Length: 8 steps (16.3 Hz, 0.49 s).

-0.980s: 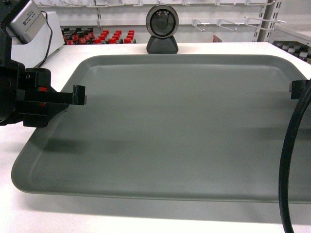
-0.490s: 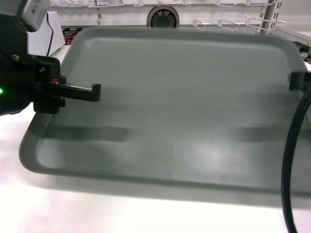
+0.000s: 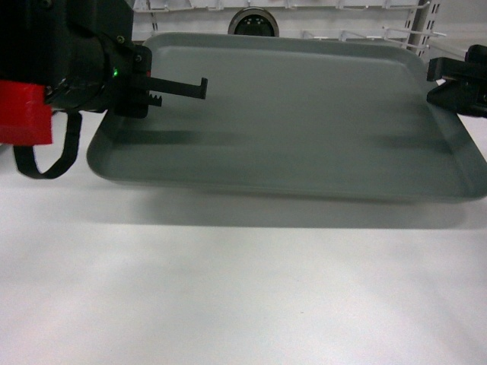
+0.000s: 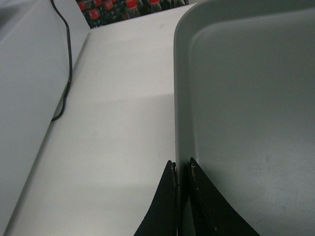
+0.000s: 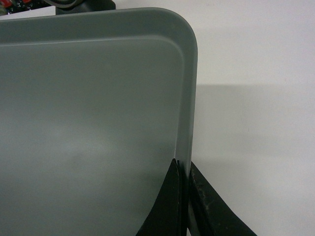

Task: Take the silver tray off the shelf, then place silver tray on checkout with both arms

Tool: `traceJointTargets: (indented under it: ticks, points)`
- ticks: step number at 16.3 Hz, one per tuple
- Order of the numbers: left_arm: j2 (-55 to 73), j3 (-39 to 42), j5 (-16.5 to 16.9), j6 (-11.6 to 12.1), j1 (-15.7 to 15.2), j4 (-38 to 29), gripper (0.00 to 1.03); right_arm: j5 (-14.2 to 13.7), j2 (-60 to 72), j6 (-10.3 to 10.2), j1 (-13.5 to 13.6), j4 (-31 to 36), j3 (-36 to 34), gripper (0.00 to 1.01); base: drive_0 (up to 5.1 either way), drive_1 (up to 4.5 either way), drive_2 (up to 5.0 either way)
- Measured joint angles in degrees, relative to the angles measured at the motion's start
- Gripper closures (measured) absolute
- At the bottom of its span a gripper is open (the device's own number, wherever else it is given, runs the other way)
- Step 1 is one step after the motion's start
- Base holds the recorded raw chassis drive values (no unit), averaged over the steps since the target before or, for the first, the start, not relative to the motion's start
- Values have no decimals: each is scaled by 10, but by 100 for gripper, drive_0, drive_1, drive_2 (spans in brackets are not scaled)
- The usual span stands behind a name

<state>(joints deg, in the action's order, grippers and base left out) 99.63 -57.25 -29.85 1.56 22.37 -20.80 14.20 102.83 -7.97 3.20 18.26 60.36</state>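
Hanging above the white surface (image 3: 243,289), the silver tray (image 3: 304,106) is carried between the two arms, its near edge lifted clear so that a dark shadow lies under it. Its long axis runs left to right across the scene, and its open face tips toward the near side, the far rim standing higher than the near one.

From the head view the left end effector (image 3: 163,91) is clamped on the tray's left rim, one thin prong lying over the tray's inside, with a red block (image 3: 23,110) and a small green light on the arm behind it. The right end effector (image 3: 441,84) grips the right rim near the far corner. A round scanner (image 3: 253,21) peeps over the tray's far edge.

The wrist views give what the head view cannot: each pair of black prongs pinches the raised rim closely, one prong inside, one outside. The left wrist view alone shows a black cable (image 4: 66,59) trailing along the surface's left side and red-capped bottles (image 4: 110,7) beyond.
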Motion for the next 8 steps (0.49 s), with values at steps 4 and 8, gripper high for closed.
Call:
traceJointTargets:
  ticks: [4, 8]
  points:
    - [93, -115, 33, -76, -24, 134, 100, -6, 134, 76, 3, -145, 203, 99, 0, 0, 0]
    - [135, -146, 38, -61, -27, 137, 99, -50, 167, 95, 10, -187, 224, 84, 0, 0, 0]
